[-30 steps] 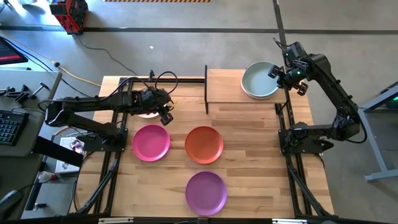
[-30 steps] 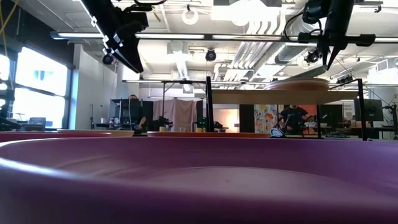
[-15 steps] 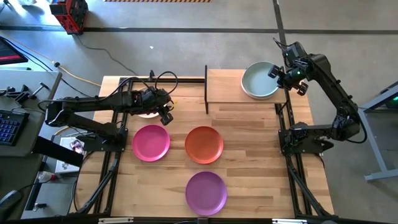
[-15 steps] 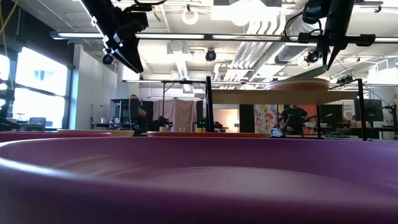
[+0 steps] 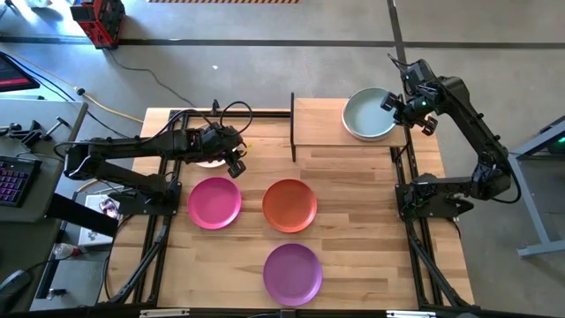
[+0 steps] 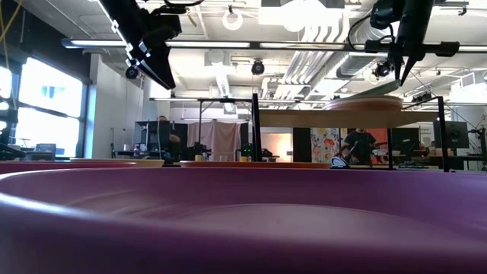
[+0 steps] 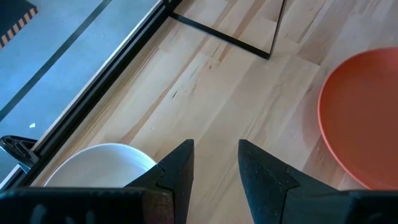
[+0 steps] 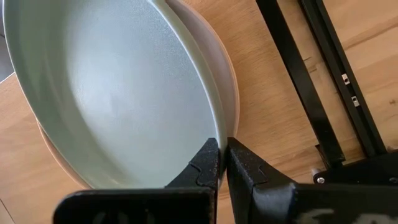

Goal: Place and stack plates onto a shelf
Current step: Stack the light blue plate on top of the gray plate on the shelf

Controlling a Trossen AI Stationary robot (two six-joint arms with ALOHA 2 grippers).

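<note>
My right pincer (image 8: 221,163) is clenched on the rim of the matte grey-green plate (image 8: 112,87), stacked on another on the wooden shelf (image 5: 318,121). My left pincer (image 7: 214,168) hangs released over the slatted bench (image 7: 236,93), beside a round white plate (image 7: 93,165)

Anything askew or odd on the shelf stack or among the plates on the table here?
Yes: on the shelf, the pale grey-green plate sits off-centre on the peach plate below it, whose rim shows on one side. The right gripper is shut on the green plate's rim. Nothing spilled or damaged.

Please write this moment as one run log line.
right gripper: shut on grey-green plate rim, on shelf | left gripper: open, over cream plate
</note>
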